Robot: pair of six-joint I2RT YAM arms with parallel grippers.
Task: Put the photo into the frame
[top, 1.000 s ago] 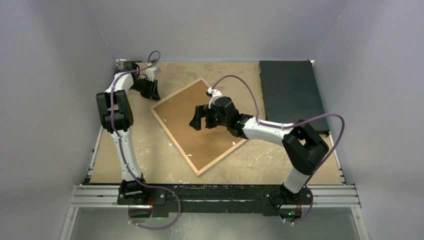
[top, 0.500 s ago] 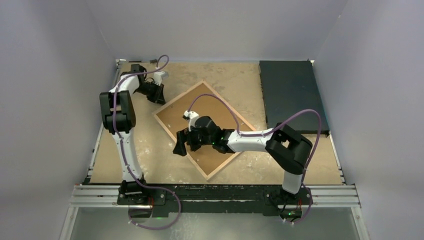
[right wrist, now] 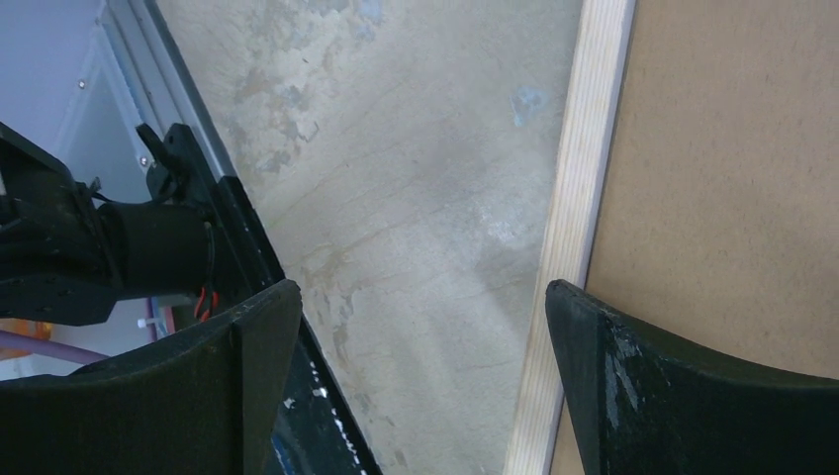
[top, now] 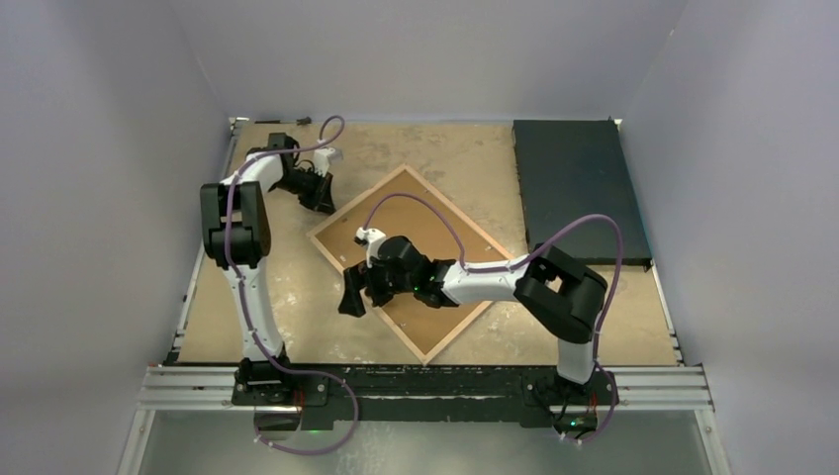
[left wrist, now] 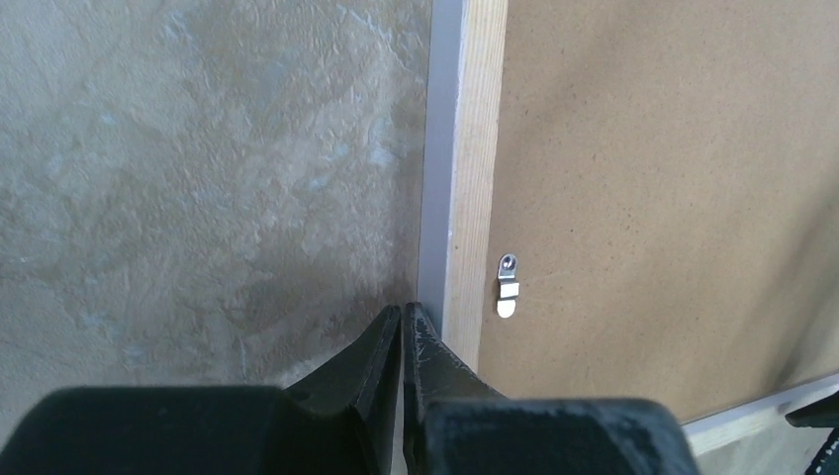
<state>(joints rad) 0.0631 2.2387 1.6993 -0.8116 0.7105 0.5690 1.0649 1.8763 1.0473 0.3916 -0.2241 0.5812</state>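
The frame lies back up as a diamond in the middle of the table, with its light wood edge round the brown backing board. The photo is not in view. My left gripper is shut and empty, its tips touching the frame's grey outer edge beside a metal turn clip. My right gripper is open and empty at the frame's near-left edge. In the right wrist view one finger is over the table and the other over the wood edge.
A black rectangular mat lies at the back right. The table top is rough and tan. Grey walls close in three sides. The black rail and the left arm's base are close to my right gripper.
My right gripper has swept from over the board's middle to the frame's near-left edge. My left gripper has moved right to the frame's edge. The frame has shifted and turned a little.
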